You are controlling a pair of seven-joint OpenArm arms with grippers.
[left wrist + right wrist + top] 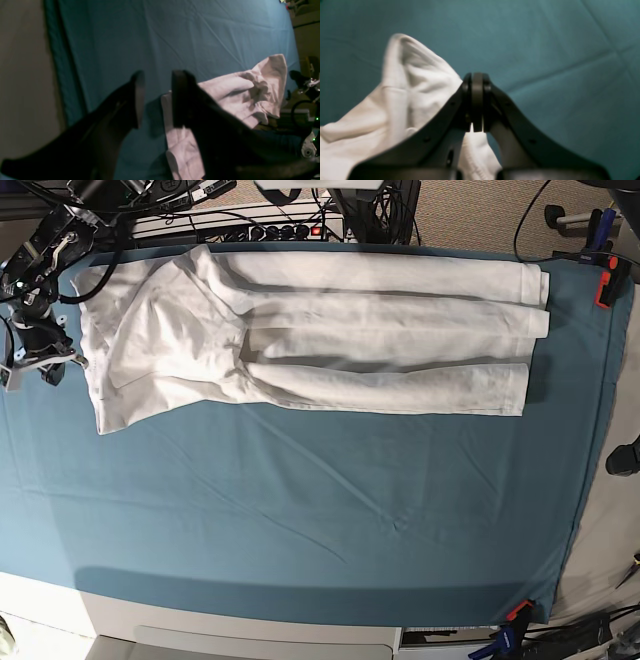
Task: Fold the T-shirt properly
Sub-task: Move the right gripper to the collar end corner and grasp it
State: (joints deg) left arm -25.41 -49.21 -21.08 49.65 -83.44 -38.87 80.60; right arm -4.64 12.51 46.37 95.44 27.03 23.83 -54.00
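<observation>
White cotton, left wrist view: the T-shirt point(240, 97) lay wrinkled on the teal table cloth point(155, 37), just beyond and partly behind the left gripper point(156, 100).
Left gripper state: its jaws stood apart with only cloth showing between them; it held nothing.
Right wrist view: the right gripper point(477, 102) had its jaws pressed together, and a lifted ridge of the T-shirt point(415, 82) rose beside and beneath them. Whether a hem was pinched between the pads could not be told.
Base view: the T-shirt point(300, 330) stretched along the far edge of the table cloth point(300, 510), its long sides folded inward, one end bunched near the right arm point(35, 330) at the picture's left.
Risk: if the right gripper pulled while the left held nothing, the narrow fold would probably drag askew or open.
Second risk: the bunched end sat near the table's corner and could slip off.
</observation>
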